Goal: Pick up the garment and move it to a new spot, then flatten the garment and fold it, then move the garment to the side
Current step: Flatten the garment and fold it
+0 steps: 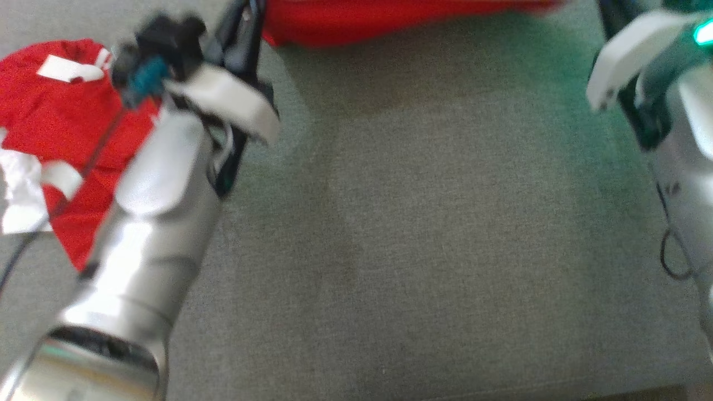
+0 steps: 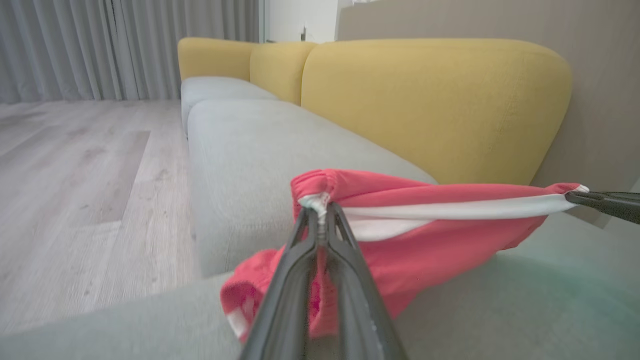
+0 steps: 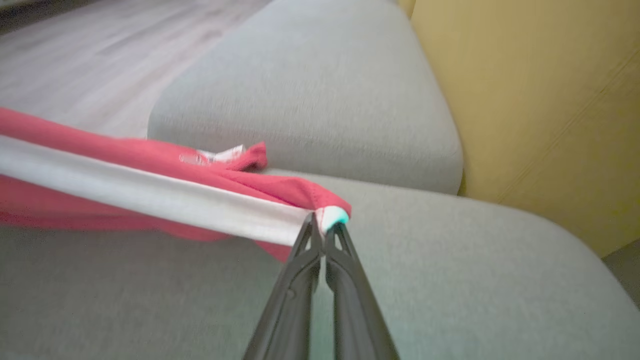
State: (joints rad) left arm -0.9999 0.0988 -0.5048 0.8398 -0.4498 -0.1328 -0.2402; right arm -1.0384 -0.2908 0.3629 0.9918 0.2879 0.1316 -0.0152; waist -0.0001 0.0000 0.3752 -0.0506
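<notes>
The garment [image 2: 425, 240] is red with a white side stripe, stretched in the air between my two grippers just above the grey sofa seat [image 1: 445, 223]. My left gripper [image 2: 320, 212] is shut on one gathered end of the stripe, and red cloth hangs below it. My right gripper [image 3: 323, 226] is shut on the other end of the garment [image 3: 150, 195]. In the head view the garment [image 1: 390, 22] runs along the top edge between the left gripper [image 1: 253, 16] and the right gripper [image 1: 607, 14]. The right gripper's fingers [image 2: 605, 202] also show in the left wrist view.
More red and white cloth [image 1: 55, 139] lies on the seat at the left, behind my left forearm; I cannot tell if it is the same garment. Yellow backrests [image 2: 425, 110] rise behind the seat. Wooden floor [image 2: 75, 175] lies beyond the sofa's front edge.
</notes>
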